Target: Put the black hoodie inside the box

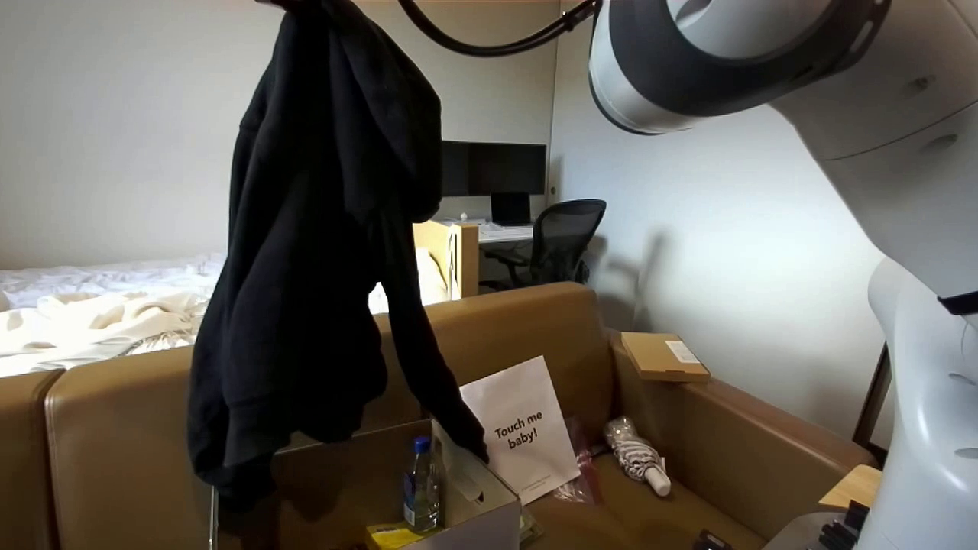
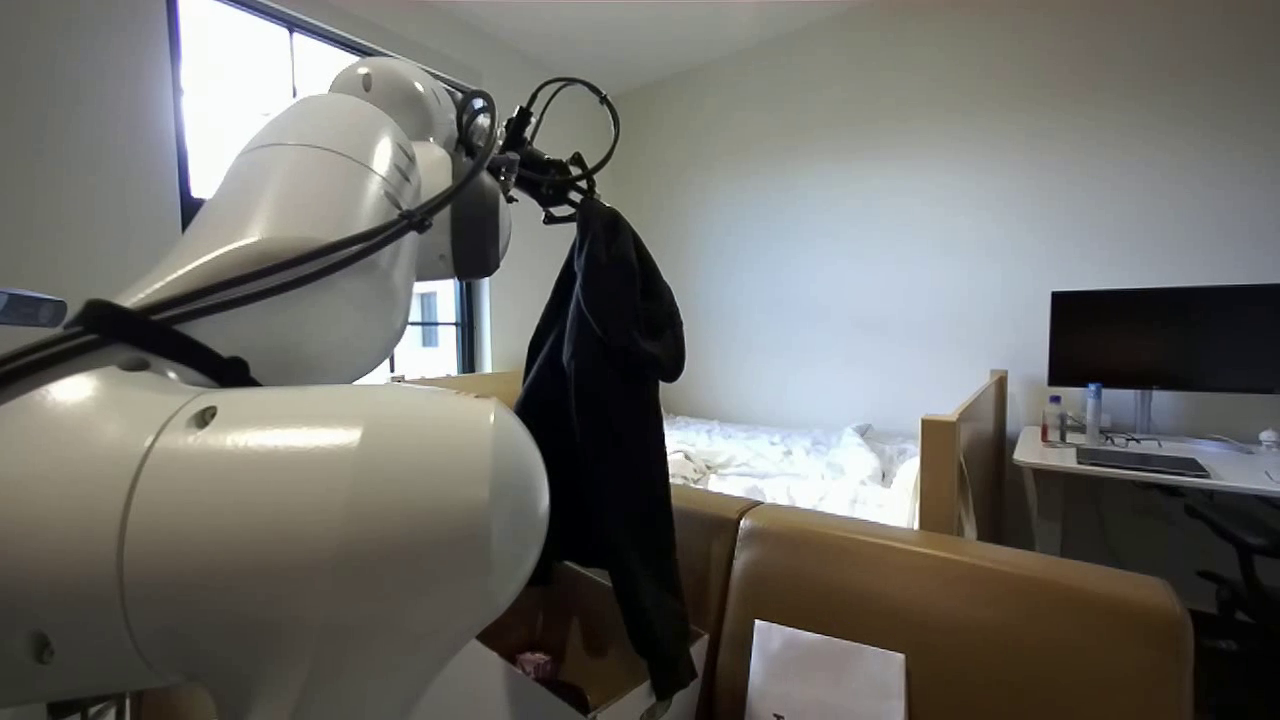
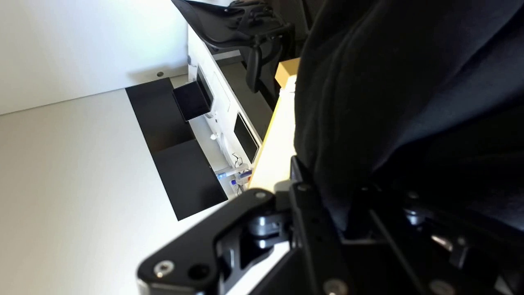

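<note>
The black hoodie [image 1: 306, 252] hangs limp from my gripper, its top bunched in the jaws; it also shows in an exterior view [image 2: 605, 400]. In the wrist view the hoodie [image 3: 393, 82] fills the right side. My gripper [image 2: 578, 205] is shut on it high above the sofa; its jaws also show in the wrist view [image 3: 333, 180]. The open box [image 1: 489, 527], brown inside and pale outside, stands below; it also shows in an exterior view [image 2: 600, 630]. The hem hangs down to the box's left part, and one sleeve reaches its right rim. Part of the box is hidden.
A blue-capped bottle [image 1: 422, 485] and a yellow item [image 1: 393, 536] are in the box. A white sign [image 1: 523, 428] leans beside it on the brown sofa [image 1: 527, 321]. An umbrella [image 1: 638, 458] lies on the seat. A tan carton [image 1: 665, 357] rests on the armrest.
</note>
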`<state>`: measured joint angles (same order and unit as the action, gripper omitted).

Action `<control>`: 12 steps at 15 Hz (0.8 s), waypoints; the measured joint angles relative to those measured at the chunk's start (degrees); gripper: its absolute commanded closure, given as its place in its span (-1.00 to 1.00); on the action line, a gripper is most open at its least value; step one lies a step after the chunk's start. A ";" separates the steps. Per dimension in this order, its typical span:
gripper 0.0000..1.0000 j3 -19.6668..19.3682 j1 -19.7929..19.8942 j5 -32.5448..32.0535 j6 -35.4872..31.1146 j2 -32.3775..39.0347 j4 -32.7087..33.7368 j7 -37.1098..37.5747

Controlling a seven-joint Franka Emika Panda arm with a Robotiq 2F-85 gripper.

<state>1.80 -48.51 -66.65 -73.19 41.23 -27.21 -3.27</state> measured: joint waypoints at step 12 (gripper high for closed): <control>0.85 -0.94 -1.94 18.06 0.57 2.04 4.82 0.00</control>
<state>0.86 -50.46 -48.59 -72.62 43.27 -22.39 -3.27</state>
